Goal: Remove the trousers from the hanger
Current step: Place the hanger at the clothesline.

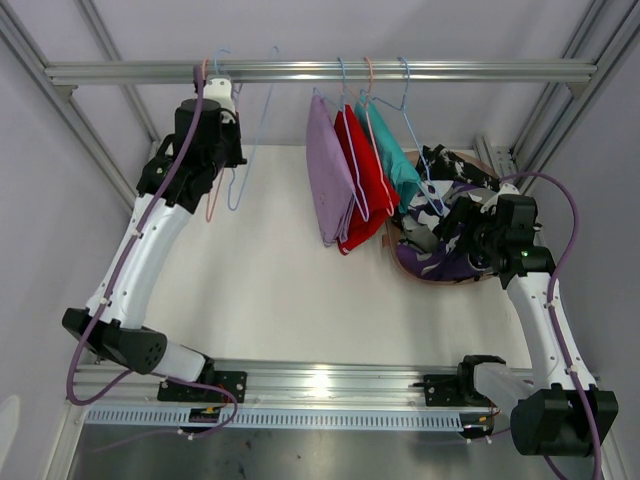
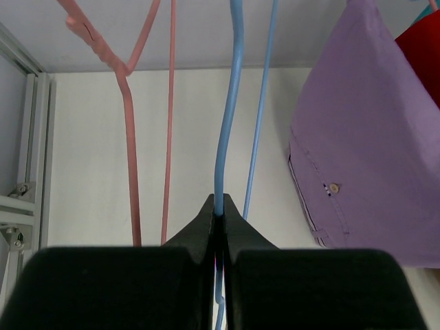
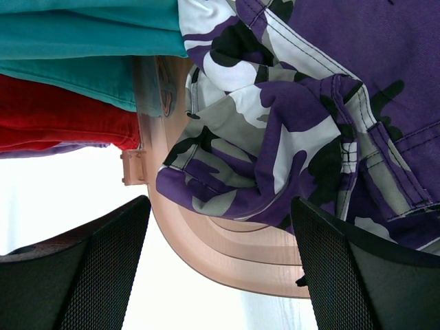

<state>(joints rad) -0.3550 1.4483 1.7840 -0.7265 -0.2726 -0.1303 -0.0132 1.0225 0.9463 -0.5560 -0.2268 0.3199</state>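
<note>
My left gripper [image 2: 218, 214] clamps the bare blue hanger [image 2: 232, 103], probably steadying it; right gripper [image 3: 220, 237] gapes wide above purple camouflage trousers [image 3: 302, 124], three o'clock.

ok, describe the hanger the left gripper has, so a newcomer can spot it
Follow the metal rail across the top to its left end, where two bare hangers hang. The left gripper is shut on the blue hanger. Its neighbour, the pink hanger, hangs free to its left.
</note>
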